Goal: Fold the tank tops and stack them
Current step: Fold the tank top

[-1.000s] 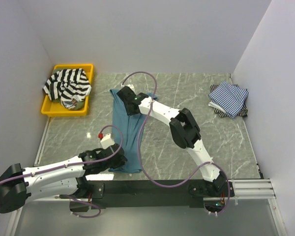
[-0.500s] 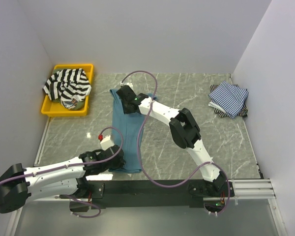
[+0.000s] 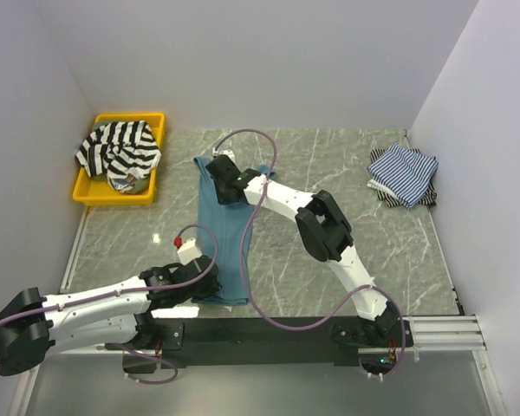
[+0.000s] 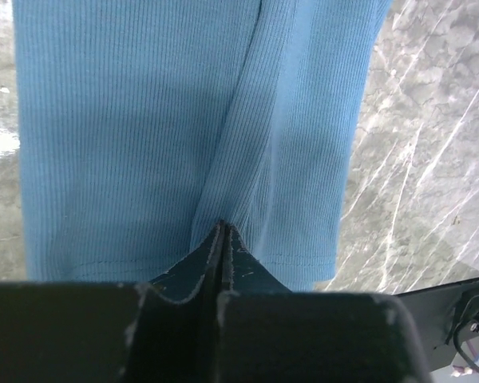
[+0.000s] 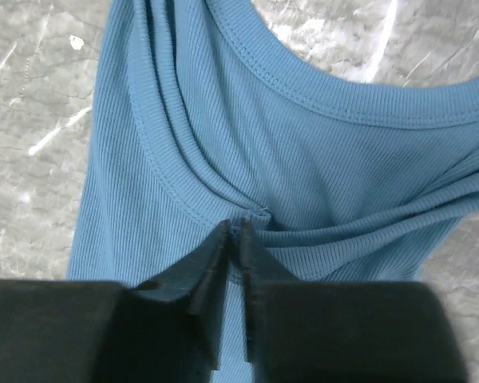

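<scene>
Evidently the fold in hand concerns the teal tank top (image 3: 230,234), which lies lengthwise on the worktop (image 3: 329,156) a little toward nine o'clock of centre, neckline at twelve o'clock and hem at six. The left claw (image 4: 222,231) is clenched on the hem near its middle, with a ridge of cloth running up from its tips. The right claw (image 5: 238,227) is closed to a thin slit, a pucker of the neckline caught at its tips. To do this well, both grips should bite through the same layers, and the arms should lift only slightly and travel together, so that no crease is dragged sideways. A weak hold at the neckline looks the likelier fault. The bold striped top (image 3: 117,152) sits in the yellow tray (image 3: 87,192) at ten o'clock. The thin-striped tops (image 3: 403,173) lie piled at two o'clock, where the folded piece probably belongs.
</scene>
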{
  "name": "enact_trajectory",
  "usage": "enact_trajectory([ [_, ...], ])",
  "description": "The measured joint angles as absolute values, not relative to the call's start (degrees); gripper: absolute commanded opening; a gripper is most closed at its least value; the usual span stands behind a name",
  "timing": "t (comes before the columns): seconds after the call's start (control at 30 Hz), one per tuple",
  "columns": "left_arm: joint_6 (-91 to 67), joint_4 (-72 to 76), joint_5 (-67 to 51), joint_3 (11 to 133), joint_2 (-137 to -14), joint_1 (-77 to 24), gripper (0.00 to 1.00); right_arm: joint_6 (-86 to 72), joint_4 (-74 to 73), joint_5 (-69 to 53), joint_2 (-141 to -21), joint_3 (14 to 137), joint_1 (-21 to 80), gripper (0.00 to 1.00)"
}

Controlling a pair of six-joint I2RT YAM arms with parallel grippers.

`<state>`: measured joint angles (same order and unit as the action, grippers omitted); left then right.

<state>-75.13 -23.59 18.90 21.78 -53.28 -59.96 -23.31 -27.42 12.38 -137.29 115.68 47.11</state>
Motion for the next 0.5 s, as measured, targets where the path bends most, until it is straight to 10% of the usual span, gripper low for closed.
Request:
enact_trajectory([
  [0.27,-73.93,-29.26,19.77,25.78,-49.08,-59.96,0.34,-23.29,-25.87,12.27,-137.29,114.67,47.09,0.41],
  [0.5,-71.81,-31.14,20.8,29.23,-47.16,-59.94,0.3,-23.55,-23.16,10.52,-136.14,111.9,46.3,0.5],
])
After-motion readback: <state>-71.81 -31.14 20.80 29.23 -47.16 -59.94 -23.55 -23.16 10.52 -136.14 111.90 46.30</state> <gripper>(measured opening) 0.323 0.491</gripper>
